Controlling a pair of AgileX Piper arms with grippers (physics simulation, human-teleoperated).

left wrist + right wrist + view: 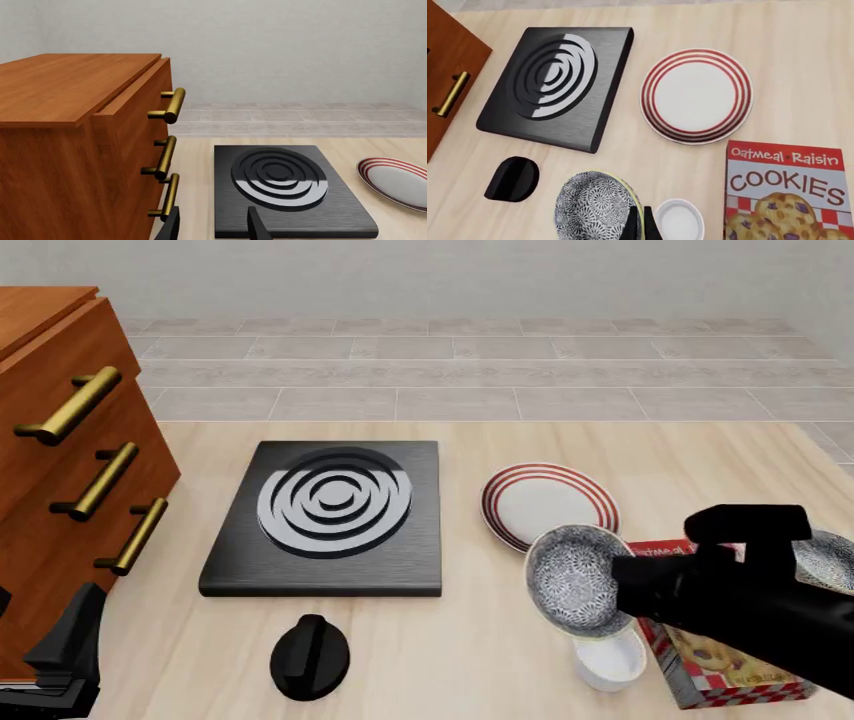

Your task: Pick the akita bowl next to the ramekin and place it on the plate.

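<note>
Your cabinet [60, 470] stands at the far left, with the stove slab [327, 520] to its right and the knob [310, 657] just nearer than the slab. Right of the slab lies the plate [550, 505]; nearer than it, the akita bowl [577, 580] hangs tilted above the ramekin [611, 662]. The cookie box [714, 660] lies just right of the ramekin.

A pale wooden worktop [534, 445] with a light grain fills the near part of the room. At its left edge stands a reddish-brown wooden cabinet [54, 490] with three drawers, each bearing a brass bar handle [74, 405]. Beyond the far edge of the worktop lies a floor of large beige-grey tiles [467, 365] with pale grout lines. Behind that rises a plain light grey wall [287, 45] with a faintly mottled surface. The light is even and soft, casting mild shadows on the worktop.
</note>
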